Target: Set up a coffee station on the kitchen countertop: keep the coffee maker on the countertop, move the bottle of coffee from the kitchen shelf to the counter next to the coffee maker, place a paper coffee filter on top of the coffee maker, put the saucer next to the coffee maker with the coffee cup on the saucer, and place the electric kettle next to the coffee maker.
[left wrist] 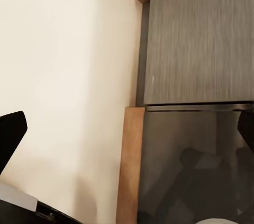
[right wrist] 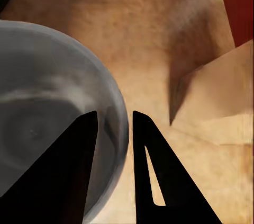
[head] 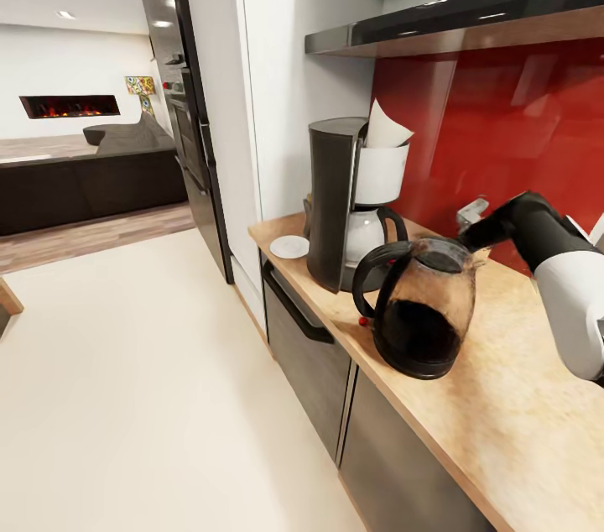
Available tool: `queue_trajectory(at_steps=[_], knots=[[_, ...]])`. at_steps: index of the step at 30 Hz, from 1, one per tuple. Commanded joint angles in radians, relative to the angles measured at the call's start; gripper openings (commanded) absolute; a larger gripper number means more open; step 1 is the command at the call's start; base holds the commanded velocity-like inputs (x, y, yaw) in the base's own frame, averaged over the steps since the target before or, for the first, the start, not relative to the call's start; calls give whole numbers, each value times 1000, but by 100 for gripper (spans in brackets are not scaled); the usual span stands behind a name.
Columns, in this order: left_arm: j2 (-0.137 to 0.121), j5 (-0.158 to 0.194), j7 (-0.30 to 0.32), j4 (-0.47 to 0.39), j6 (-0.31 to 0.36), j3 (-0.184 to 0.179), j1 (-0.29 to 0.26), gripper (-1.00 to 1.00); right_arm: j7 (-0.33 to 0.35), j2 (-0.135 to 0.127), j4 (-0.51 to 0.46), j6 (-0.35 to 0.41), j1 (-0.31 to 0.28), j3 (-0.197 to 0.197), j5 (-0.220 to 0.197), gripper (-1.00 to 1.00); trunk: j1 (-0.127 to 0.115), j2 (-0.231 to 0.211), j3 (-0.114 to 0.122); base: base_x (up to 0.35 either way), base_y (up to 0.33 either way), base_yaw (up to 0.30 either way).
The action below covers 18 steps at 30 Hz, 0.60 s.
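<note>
**Kettle at counter, right gripper on the coffee cup's rim**

Saucer (head: 289, 246) sat left of the maker (head: 334, 200), filter (head: 384, 129) already on top. Kettle (head: 422, 307) stood on the counter (head: 520, 398) just right of it. Right gripper (right wrist: 114, 128) straddled the coffee cup's wall with a narrow gap, probably for lifting it. Left jaws: can't tell.

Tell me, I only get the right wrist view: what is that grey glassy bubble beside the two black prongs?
Observer: It is the coffee cup, standing on the kitchen countertop.
Operator: Is anything beside it?
Observer: The coffee maker stands just beyond the kettle beside it, with the paper coffee filter poking up from its top.
Operator: And the other arm?
Observer: In the left wrist view the left pincer hangs open above pale floor, beside the cabinet fronts.
</note>
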State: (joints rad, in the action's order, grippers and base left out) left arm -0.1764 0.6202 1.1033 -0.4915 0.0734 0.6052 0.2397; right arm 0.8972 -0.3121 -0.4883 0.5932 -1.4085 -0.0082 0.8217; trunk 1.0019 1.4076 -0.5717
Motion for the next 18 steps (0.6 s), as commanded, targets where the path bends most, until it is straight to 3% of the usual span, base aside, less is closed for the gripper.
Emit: queue_trajectory(at_steps=[1, 6, 18], knots=[[0, 5, 3, -1, 8, -1, 1, 100, 26, -6, -31, 7, -2, -1, 5, -100, 0, 0, -1, 0, 0, 0], [0, 5, 3, -1, 8, -1, 0, 100, 62, -17, -110, 41, -4, -1, 6, -100, 0, 0, -1, 0, 0, 0], [0, 4, 2, -1, 8, -1, 0, 100, 68, -32, -130, 88, -4, -1, 5, -100, 0, 0, -1, -15, -8, 0]])
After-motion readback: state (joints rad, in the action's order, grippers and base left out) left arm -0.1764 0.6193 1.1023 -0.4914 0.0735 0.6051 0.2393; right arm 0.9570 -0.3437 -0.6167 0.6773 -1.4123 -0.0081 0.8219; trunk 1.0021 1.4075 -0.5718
